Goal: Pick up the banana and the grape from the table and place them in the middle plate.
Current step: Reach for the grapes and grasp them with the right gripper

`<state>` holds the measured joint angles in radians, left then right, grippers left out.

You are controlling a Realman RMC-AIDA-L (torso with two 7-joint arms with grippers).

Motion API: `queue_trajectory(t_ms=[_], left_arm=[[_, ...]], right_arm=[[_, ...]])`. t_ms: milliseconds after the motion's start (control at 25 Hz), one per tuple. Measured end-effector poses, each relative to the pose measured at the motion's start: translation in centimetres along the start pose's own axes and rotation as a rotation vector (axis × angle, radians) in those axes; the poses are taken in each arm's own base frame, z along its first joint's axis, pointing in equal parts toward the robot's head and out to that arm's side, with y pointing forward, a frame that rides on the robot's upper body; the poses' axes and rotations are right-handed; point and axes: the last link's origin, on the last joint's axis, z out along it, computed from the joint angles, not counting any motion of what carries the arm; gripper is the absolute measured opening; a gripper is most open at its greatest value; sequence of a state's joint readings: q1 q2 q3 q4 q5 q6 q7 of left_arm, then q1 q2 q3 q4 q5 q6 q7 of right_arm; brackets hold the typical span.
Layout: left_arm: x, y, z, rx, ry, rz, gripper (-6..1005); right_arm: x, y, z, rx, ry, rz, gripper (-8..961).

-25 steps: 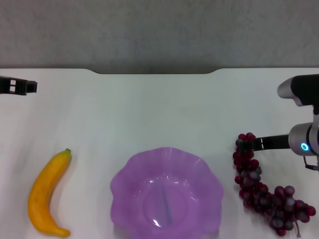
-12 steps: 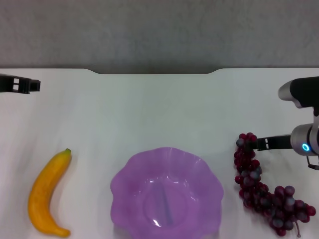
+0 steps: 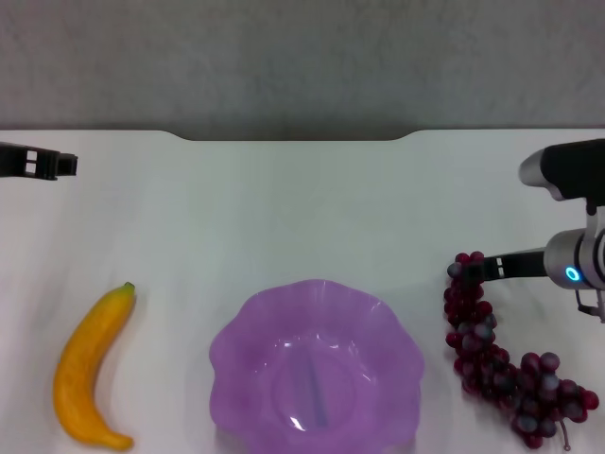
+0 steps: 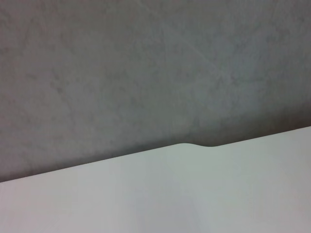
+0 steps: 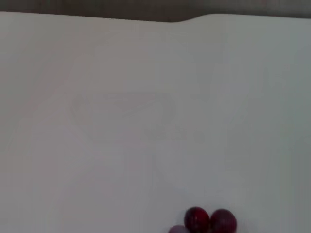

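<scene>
The banana (image 3: 87,366) lies on the white table (image 3: 284,208) at the near left, its green tip pointing away. The purple scalloped plate (image 3: 317,364) sits near the middle front and holds nothing. The grape bunch (image 3: 496,364) lies to the plate's right, running from far left to near right. Three of its grapes show in the right wrist view (image 5: 209,221). My right gripper (image 3: 475,269) reaches in from the right and sits at the far end of the bunch. My left gripper (image 3: 52,164) hovers at the far left, well beyond the banana.
The table's far edge has a shallow notch (image 3: 293,138), also seen in the left wrist view (image 4: 199,144). A grey wall (image 3: 302,57) stands behind. Bare tabletop lies between plate and far edge.
My right gripper drew back a little to the right, then returned to the far end of the grape bunch. The left gripper edged slightly right. The fruit and plate have not moved.
</scene>
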<state>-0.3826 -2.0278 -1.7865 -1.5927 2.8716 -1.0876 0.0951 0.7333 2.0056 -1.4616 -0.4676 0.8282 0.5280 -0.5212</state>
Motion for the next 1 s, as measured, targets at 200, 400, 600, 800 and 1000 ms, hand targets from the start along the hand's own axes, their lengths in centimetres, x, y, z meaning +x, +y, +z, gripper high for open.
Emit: queue_trajectory(t_ms=[200, 400, 600, 800, 1000], left_arm=[[0.1, 0.0, 0.0, 0.0, 0.001, 0.0, 679], [0.3, 0.2, 0.0, -0.003, 0.004, 0.005, 679], [0.3, 0.2, 0.0, -0.005, 0.0, 0.006, 679], [0.4, 0.4, 0.0, -0.008, -0.005, 0.011, 679], [0.2, 0.3, 0.1, -0.007, -0.018, 0.015, 679]], right_arm=[[-0.5, 0.7, 0.1, -0.014, 0.0, -0.027, 706], [-0.6, 1.9, 0.2, -0.066, -0.002, -0.043, 703], [-0.2, 2.4, 0.3, -0.093, 0.011, -0.046, 700], [0.6, 2.7, 0.4, -0.118, 0.063, -0.038, 697], [1.2, 3.0, 0.2, -0.149, 0.107, -0.028, 693]])
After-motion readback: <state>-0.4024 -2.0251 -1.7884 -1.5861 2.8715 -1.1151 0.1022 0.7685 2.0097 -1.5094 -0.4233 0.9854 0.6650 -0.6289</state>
